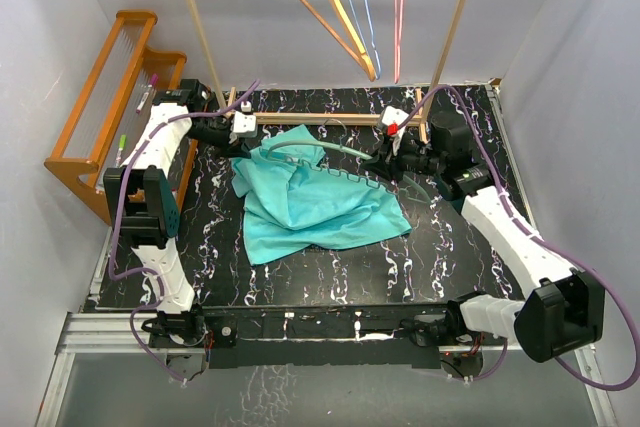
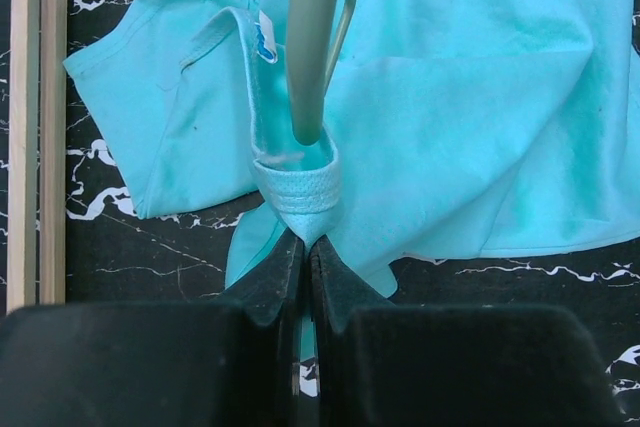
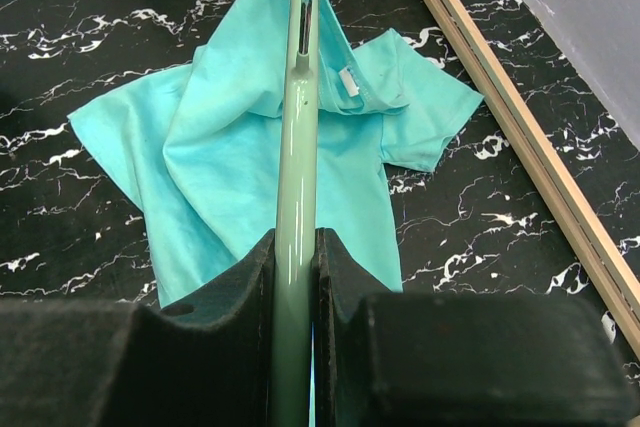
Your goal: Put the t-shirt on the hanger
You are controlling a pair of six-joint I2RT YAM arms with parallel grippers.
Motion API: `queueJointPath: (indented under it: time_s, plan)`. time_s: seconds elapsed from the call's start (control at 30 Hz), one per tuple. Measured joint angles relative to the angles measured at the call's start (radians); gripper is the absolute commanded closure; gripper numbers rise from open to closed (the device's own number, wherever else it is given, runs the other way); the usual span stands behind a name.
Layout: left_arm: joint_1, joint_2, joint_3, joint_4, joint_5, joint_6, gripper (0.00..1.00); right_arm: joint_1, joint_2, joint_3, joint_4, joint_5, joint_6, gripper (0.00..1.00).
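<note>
Teal-green short-sleeved cloth t-shirt (image 1: 315,202) lay crumpled mid black marbled table (image 1: 450,257). L gripper (image 2: 305,247) was pinched shut on its ribbed collar (image 2: 295,197), prob. to hold the neck open. R gripper (image 3: 297,247) clamped the pale mint slim plastic hanger (image 3: 297,147), one arm poked into that collar, apparently for threading. Orange wooden hanger (image 1: 349,22) hung at back, not involved.

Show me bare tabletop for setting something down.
Free: the table strip between the t-shirt and the near edge. Crowded: the far middle, where the left gripper, right gripper and hanger meet the shirt.
</note>
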Motion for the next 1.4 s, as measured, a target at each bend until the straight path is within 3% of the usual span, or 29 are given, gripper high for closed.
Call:
queueJointPath:
  time_s: [0.93, 1.4]
  plan:
    - [-0.058, -0.009, 0.015, -0.011, -0.009, 0.012, 1.00, 0.016, 0.216, 0.007, 0.116, -0.047, -0.085, 0.92]
    - [-0.090, -0.037, 0.047, 0.020, -0.026, -0.049, 1.00, 0.056, 0.220, 0.007, 0.188, -0.029, -0.108, 0.92]
